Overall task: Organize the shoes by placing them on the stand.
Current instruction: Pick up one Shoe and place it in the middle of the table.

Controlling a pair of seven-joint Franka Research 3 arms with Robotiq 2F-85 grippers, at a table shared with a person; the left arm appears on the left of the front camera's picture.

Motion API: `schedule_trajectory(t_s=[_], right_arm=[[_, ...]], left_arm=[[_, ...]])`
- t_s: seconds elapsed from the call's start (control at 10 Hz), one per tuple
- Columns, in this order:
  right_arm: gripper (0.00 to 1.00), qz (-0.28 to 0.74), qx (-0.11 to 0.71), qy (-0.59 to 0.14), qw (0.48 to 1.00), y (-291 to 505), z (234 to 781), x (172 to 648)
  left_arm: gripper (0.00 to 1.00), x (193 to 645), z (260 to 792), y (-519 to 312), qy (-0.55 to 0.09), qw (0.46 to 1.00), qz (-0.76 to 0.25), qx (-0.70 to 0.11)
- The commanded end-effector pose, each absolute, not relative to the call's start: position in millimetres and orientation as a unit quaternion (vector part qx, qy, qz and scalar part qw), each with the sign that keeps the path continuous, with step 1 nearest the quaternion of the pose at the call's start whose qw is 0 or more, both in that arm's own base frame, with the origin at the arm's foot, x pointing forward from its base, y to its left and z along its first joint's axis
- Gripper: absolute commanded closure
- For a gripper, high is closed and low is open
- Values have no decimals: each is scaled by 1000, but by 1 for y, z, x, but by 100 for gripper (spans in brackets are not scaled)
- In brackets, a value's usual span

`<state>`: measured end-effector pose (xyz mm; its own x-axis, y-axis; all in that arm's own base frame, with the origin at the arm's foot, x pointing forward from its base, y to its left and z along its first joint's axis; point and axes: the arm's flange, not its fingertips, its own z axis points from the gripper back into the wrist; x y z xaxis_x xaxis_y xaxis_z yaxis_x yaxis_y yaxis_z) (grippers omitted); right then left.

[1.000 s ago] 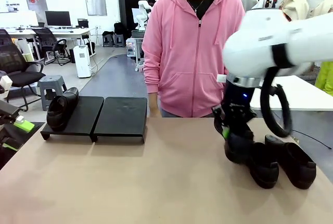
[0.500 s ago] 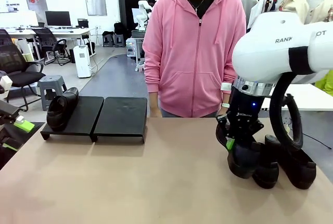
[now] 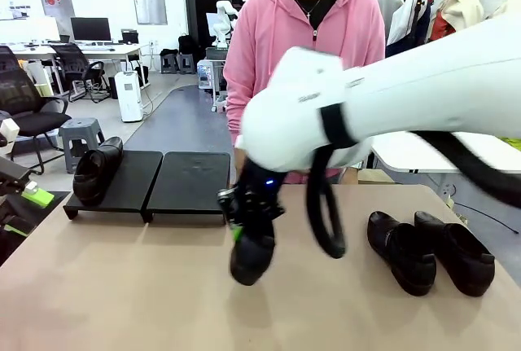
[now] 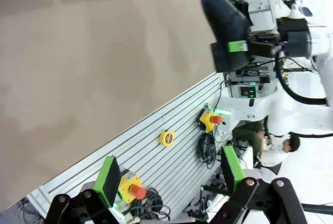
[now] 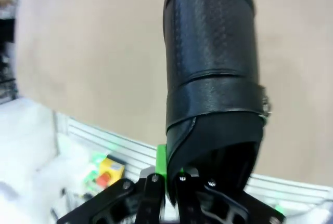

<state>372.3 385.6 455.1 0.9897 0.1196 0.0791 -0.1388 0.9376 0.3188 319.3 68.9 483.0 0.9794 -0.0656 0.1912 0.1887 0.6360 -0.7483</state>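
Observation:
My right gripper (image 3: 242, 222) is shut on the heel end of a glossy black shoe (image 3: 254, 260), which hangs toe-down just above the table's middle. In the right wrist view that shoe (image 5: 213, 78) runs away from the gripper (image 5: 174, 178), whose jaws pinch the heel rim. Another shoe (image 3: 97, 168) lies on the left platform of the black stand (image 3: 191, 182). Two shoes (image 3: 400, 252) (image 3: 457, 255) sit side by side on the table at the right. At the far left edge my left gripper (image 3: 24, 204) stands open; in the left wrist view its jaws (image 4: 171, 177) hold nothing.
A person in a pink hoodie (image 3: 303, 66) stands at the far side, behind the table. My right arm (image 3: 391, 98) spans the picture from the right. Bare brown tabletop (image 3: 122, 286) lies between the stand and the near edge.
My right arm has lifted one shoe away from the pair at the right and carried it left to the table's middle. The left arm has not moved.

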Motion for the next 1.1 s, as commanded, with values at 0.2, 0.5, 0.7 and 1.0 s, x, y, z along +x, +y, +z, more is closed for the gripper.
schedule_trajectory(t_s=[0.2,0.5,0.7,1.0], right_arm=[[100,28,119,22,992,467,395,416],[100,51,81,59,994,489,366,408],[100,63,78,62,993,489,363,408],[0,72,75,73,992,492,361,405]], left_arm=[[0,318,483,71,-75,900,-77,-423],[0,318,483,71,-75,900,-77,-423],[0,318,483,71,-75,900,-77,-423],[0,318,483,71,-75,900,-77,-423]])
